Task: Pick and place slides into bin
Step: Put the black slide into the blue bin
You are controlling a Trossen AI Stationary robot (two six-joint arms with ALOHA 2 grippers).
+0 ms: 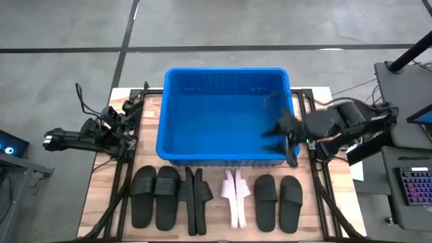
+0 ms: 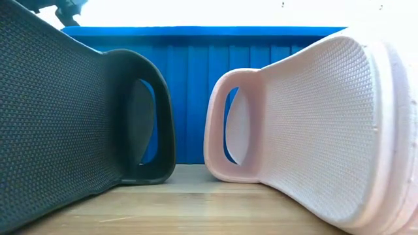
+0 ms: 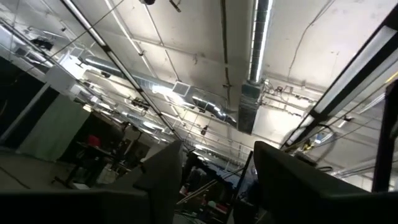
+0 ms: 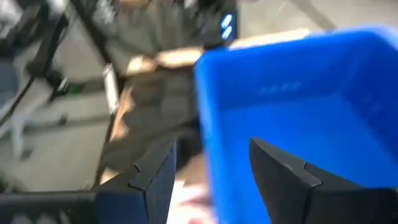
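Observation:
The blue bin (image 1: 226, 115) stands at the table's middle, and its ribbed wall fills the back of the low view (image 2: 196, 85). Slides lie in a row along the near edge: a flat black pair (image 1: 155, 196), a black pair on edge (image 1: 196, 199), a pale pink pair on edge (image 1: 236, 196) and another flat black pair (image 1: 278, 200). The low view shows one black slide (image 2: 78, 117) and one pink slide (image 2: 313, 124) standing on their edges. My right gripper (image 1: 282, 135) hangs open and empty over the bin's near right corner (image 4: 214, 180). My left gripper (image 3: 214, 186) is open and empty at the table's left edge.
My left arm (image 1: 94, 135) lies folded at the table's left edge, and its wrist view faces the ceiling. A keyboard (image 1: 413, 185) and dark equipment stand off the table's right side. Bare wood (image 1: 317, 202) shows to the right of the slide row.

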